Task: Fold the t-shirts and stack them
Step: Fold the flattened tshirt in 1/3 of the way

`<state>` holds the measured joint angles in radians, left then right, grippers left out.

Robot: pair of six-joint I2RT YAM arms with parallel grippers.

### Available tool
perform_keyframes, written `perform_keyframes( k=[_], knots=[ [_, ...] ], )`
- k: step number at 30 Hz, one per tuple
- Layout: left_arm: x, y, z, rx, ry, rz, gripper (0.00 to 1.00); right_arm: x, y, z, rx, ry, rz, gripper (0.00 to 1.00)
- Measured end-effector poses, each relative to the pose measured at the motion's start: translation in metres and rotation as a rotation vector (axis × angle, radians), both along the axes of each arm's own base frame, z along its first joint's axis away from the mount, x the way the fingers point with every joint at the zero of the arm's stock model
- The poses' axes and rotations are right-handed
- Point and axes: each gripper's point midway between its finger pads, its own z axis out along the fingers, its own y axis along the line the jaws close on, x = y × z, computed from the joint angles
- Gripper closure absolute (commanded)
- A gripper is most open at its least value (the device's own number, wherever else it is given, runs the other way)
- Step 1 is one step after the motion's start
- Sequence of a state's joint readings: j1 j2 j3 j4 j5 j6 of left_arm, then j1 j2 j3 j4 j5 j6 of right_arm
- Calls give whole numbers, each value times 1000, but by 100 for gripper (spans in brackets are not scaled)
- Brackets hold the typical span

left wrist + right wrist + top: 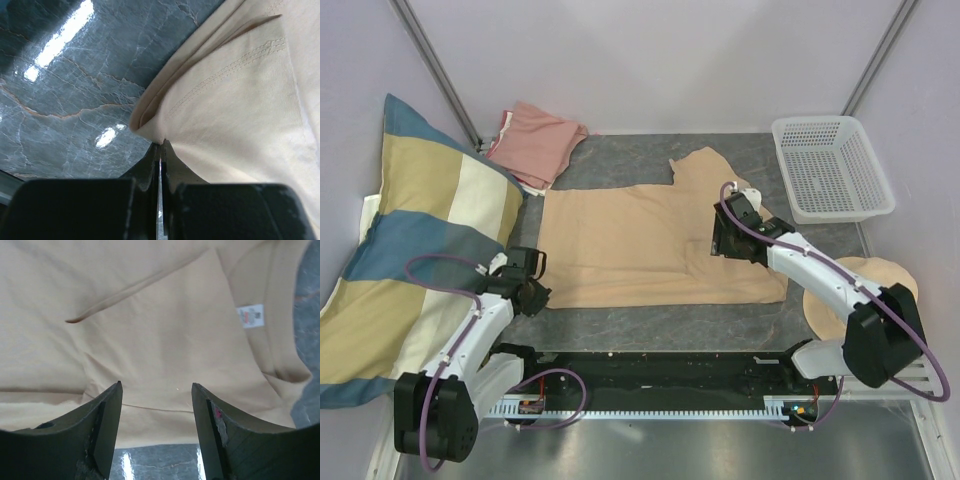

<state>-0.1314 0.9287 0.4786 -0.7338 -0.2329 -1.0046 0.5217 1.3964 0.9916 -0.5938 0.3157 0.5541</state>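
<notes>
Our left gripper (161,150) sits closest, clenched on the hem corner of the tan t-shirt (650,240), which lies flat mid-table with its long axis running left to right across the top view. Our right gripper (156,385) hangs released, jaws wide, over the cloth's right end near the neck label (252,316), gripping nothing. Upper left lies the salmon t-shirt (535,140).

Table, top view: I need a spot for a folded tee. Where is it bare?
Bare: the far patch of table between the pink t-shirt and the sleeve of the tan t-shirt, and the near strip in front of the tan one. Crowded: left by the pillow, right by the basket and hat.
</notes>
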Motion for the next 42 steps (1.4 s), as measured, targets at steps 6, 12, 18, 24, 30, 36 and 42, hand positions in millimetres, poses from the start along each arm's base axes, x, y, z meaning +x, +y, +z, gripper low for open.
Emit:
perform_keyframes(
  k=[6,12,18,24,30,36,42],
  knots=[
    [2,0,-1,4,13,-1,93,-24,-24,-4,-33,8,-85,34],
    [3,0,2,5,1,-12,23,-30,-34,-10,-61,23,-131,34],
    [15,-3,22,-7,-80,-26,0,-30,-35,-13,-66,30,-147,34],
    [36,-5,50,-4,-163,-44,0,-48,-37,-29,-30,66,-176,34],
    [42,-5,52,10,-156,-70,0,-71,-45,-51,-12,110,-210,34],
    [44,-5,52,16,-156,-88,0,-75,-43,-59,9,116,-207,33],
    [47,-5,54,21,-172,-99,0,-47,-30,-32,45,32,-186,32]
  ],
)
